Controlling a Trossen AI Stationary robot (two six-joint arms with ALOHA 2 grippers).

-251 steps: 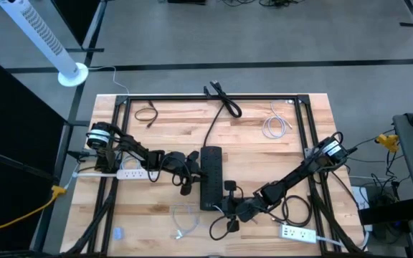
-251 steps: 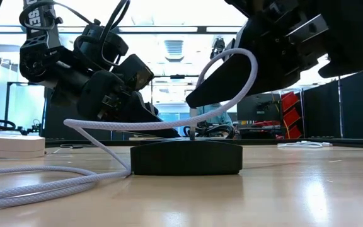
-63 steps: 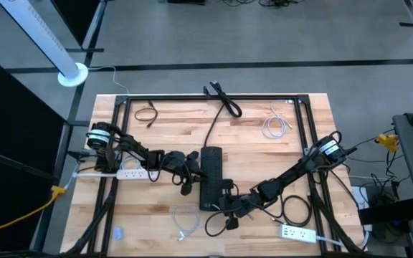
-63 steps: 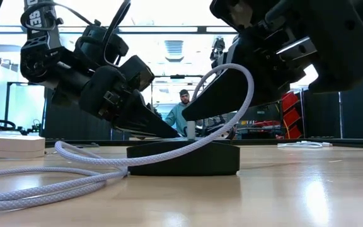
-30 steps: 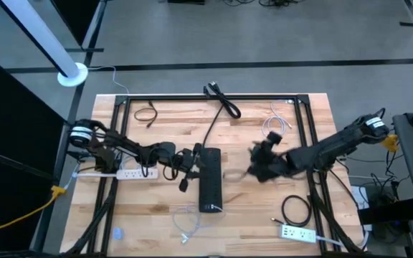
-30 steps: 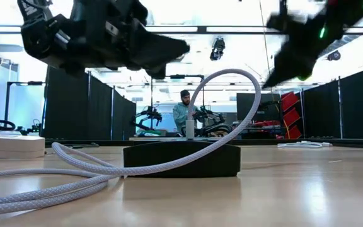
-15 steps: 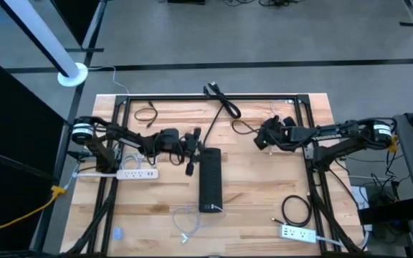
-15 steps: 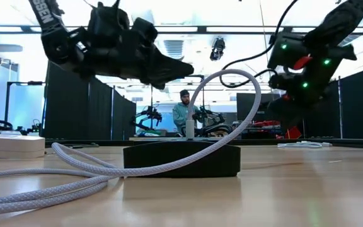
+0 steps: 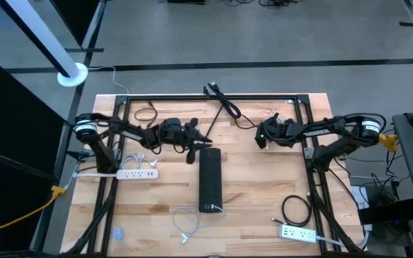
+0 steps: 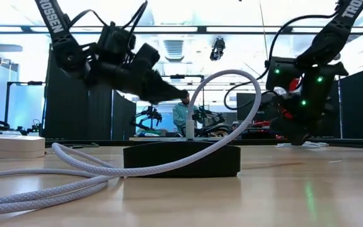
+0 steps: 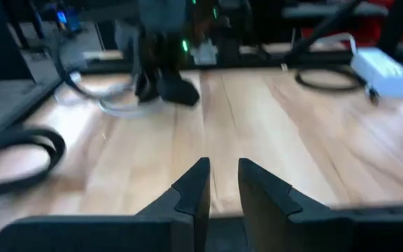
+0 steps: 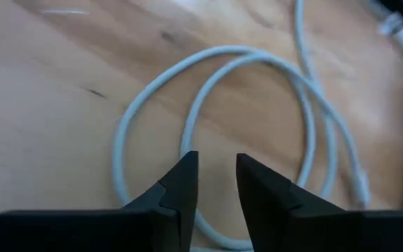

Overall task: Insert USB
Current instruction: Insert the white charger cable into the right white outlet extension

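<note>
A black power strip (image 9: 209, 179) lies flat in the middle of the table. A white braided USB cable (image 9: 187, 218) lies looped near the front edge. Its plug (image 10: 190, 130) stands upright in the strip's near end, and the cable arches over it (image 10: 247, 94). My left gripper (image 9: 202, 140) hovers just past the strip's far end, open by a narrow gap (image 11: 222, 187) with nothing in it. My right gripper (image 9: 259, 137) hangs at the far right, also narrowly open (image 12: 217, 183), above a coil of pale cable (image 12: 208, 63).
White power strips lie at the left (image 9: 136, 173) and near right (image 9: 296, 233). A black cable coil (image 9: 296, 210) sits near right, the strip's black cord (image 9: 224, 102) runs to the far edge, and a small black cable (image 9: 145, 113) lies far left. A person (image 10: 183, 113) stands in the room behind.
Both grippers have pulled back from the power strip toward the table's far edge, the right one swinging out toward the far right. The strip has shifted slightly, and the plugged-in white cable's arch has dropped in front of it.
</note>
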